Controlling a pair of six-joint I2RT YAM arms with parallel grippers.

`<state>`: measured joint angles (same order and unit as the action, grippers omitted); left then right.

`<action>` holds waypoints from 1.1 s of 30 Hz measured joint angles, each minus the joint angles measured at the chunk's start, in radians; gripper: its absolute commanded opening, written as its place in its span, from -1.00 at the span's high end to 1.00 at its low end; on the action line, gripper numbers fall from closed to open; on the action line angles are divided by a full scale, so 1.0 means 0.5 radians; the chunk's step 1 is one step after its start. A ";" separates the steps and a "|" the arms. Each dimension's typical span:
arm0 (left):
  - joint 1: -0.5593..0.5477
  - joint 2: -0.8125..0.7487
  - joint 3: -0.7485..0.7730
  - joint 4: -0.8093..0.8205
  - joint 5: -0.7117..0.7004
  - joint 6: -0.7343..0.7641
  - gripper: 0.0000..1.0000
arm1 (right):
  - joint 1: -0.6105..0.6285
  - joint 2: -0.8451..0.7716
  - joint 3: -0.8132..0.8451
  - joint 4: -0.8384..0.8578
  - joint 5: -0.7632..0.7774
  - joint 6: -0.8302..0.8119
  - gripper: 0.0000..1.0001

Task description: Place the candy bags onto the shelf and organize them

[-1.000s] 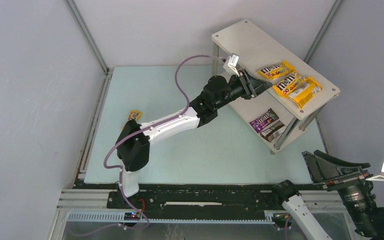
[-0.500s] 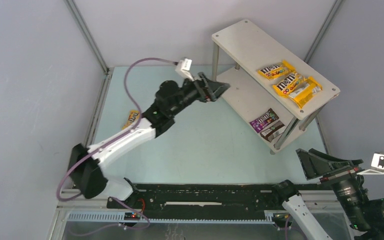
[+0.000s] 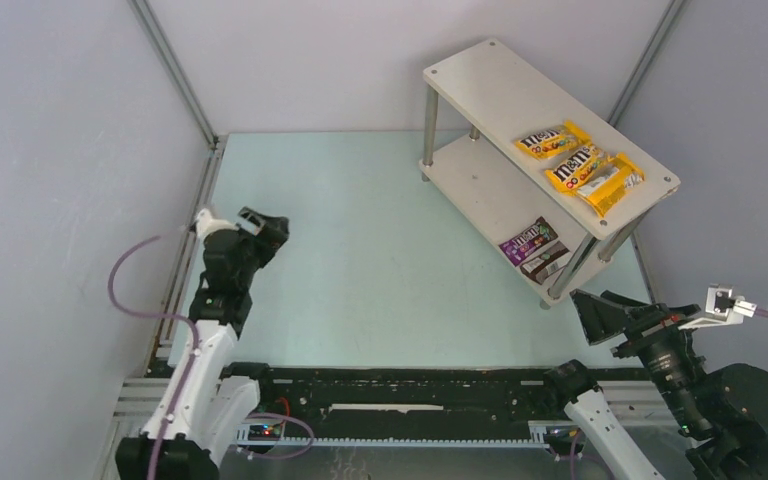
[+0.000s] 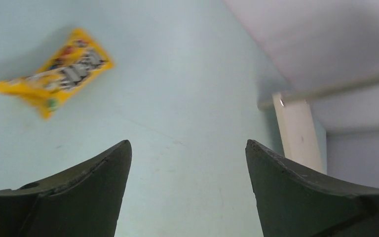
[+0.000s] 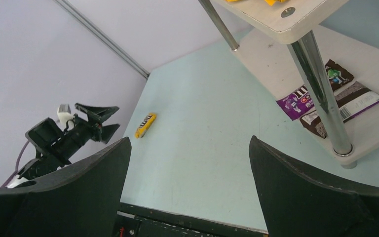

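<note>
left wrist: left tool (image 4: 187, 144) gapes wide, empty, clear of the yellow candy bag (image 4: 54, 74).

top: overhead, wide | wrists: low, both see yellow packet (image 4: 54, 74) | right faces shelf (image 5: 276, 69)

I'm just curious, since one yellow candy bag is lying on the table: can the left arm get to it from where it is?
Probably yes. The left gripper is open and close to the yellow bag, pointing roughly its way, and nothing stands between them.
</note>
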<state>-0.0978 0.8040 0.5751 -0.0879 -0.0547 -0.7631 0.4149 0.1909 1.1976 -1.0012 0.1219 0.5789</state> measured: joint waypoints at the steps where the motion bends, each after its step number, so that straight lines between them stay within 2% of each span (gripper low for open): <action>1: 0.107 -0.053 -0.062 -0.023 -0.029 -0.073 -0.80 | 0.000 0.002 -0.011 0.002 0.000 -0.005 -0.97; 4: 0.379 -0.091 -0.188 -0.034 -0.046 -0.338 -0.83 | 0.000 0.008 -0.017 0.009 0.000 -0.018 -0.97; 7: 0.604 0.024 -0.320 0.052 -0.038 -0.651 -0.86 | 0.000 0.008 -0.017 0.013 0.001 -0.023 -0.97; 12: 0.694 0.288 -0.483 0.227 -0.018 -1.020 -0.99 | 0.003 -0.003 -0.017 0.010 0.017 -0.025 -0.97; 21: 0.867 0.786 -0.481 0.533 0.108 -1.275 -0.94 | 0.013 -0.017 -0.017 0.007 0.024 -0.025 -0.96; 27: 0.913 1.130 -0.414 0.887 0.389 -1.341 -0.89 | 0.022 -0.017 -0.017 0.010 0.031 -0.024 -0.96; 30: 0.922 1.225 -0.400 0.998 0.474 -1.362 -0.80 | 0.024 -0.017 -0.017 0.013 0.031 -0.023 -0.96; 33: 0.942 1.247 -0.401 1.028 0.502 -1.363 -0.61 | 0.024 -0.017 -0.017 0.016 0.031 -0.017 -0.96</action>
<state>0.3733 1.4273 0.3744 0.4263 0.1963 -1.4448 0.4271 0.1825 1.1893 -0.9932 0.1375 0.5705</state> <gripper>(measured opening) 0.888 0.982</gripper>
